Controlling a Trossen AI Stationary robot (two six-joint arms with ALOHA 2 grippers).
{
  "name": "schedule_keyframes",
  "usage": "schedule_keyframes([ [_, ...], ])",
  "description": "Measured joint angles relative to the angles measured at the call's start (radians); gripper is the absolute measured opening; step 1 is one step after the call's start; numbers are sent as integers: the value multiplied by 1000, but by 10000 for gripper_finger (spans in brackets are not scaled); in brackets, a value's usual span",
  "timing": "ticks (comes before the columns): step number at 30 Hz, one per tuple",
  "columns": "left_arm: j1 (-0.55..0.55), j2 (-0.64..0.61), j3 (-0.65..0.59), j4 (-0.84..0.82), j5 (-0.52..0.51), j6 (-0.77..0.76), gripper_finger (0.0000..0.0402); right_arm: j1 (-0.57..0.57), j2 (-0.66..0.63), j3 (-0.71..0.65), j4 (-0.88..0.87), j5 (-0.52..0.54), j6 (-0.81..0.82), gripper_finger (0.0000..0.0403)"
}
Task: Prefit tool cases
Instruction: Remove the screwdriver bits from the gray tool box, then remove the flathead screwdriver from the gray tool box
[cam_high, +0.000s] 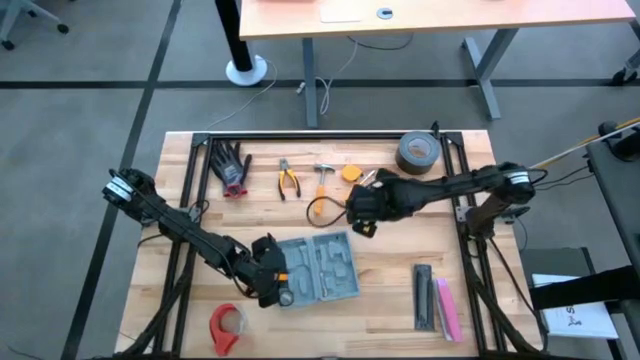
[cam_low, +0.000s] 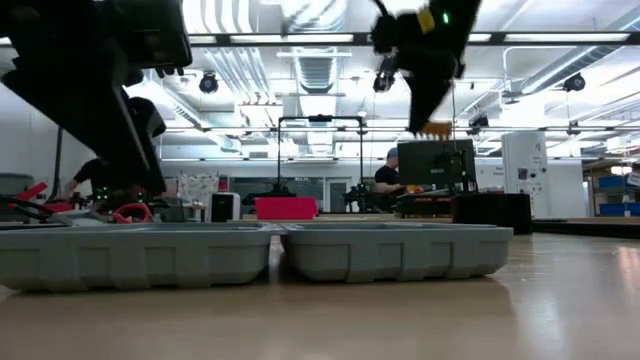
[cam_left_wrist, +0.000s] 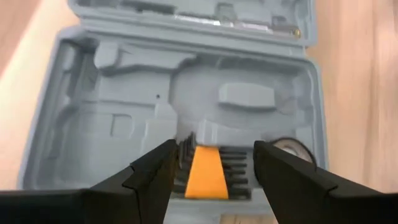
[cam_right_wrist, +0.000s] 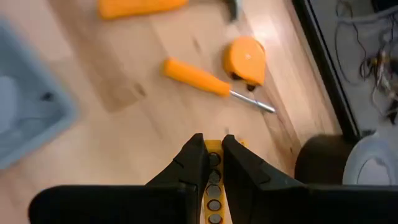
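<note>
The blue-grey tool case (cam_high: 320, 265) lies open and flat on the wooden table, its two moulded halves side by side (cam_low: 250, 255). My left gripper (cam_high: 276, 278) hovers open over the case's left end. Its fingers (cam_left_wrist: 149, 174) stand on either side of an orange holder with black keys (cam_left_wrist: 206, 173) that lies in a tray slot, and they do not touch it. My right gripper (cam_high: 360, 222) hangs above the table just beyond the case's far edge, shut on a narrow yellow strip with round sockets (cam_right_wrist: 213, 163). My right gripper pinches the yellow strip between its two fingers, with one end (cam_right_wrist: 214, 149) showing at the fingertips. The fingers slant downward and lie along the strip. The strip is lifted clear of the table (cam_low: 437, 128).
Along the far side lie black gloves (cam_high: 232, 165), pliers (cam_high: 289, 180), a hammer (cam_high: 323, 175), an orange tape measure (cam_right_wrist: 245, 59), an orange-handled screwdriver (cam_right_wrist: 196, 78) and a grey tape roll (cam_high: 416, 152). A red tape dispenser (cam_high: 228, 325) sits near left; black and pink bars (cam_high: 435, 297) near right.
</note>
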Motion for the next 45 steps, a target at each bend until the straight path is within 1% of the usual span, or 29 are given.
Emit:
schedule_keyframes([
  [4,0,0,0,9,-37,0,215,-61,-54,-137,119,-40,-7,29],
  [8,0,0,0,9,-83,0,208,-121,-66,-245,234,-81,-34,25],
  [14,2,-1,0,14,-130,-5,203,-212,-58,-363,387,-137,-52,31],
  [17,2,-1,0,14,-131,-13,201,-252,-58,-398,446,-139,-54,31],
  [20,2,-1,0,14,-132,-18,201,-280,-58,-408,472,-142,-62,28],
  [22,2,-1,0,15,-132,-23,203,-292,-58,-411,496,-164,-85,26],
  [25,2,-1,0,23,-133,-24,205,-300,-58,-411,523,-174,-94,32],
  [27,2,-1,0,26,-133,-26,205,-301,-58,-411,544,-184,-96,43],
  [31,2,-1,1,35,-140,-35,203,-300,-58,-410,555,-199,-96,78],
  [37,2,-1,1,46,-140,-35,203,-292,-60,-393,555,-275,-68,133],
  [41,2,-1,1,47,-140,-39,207,-247,-67,-364,557,-295,-43,156],
  [45,2,-1,1,51,-140,-43,206,-181,-67,-334,556,-296,-43,166],
])
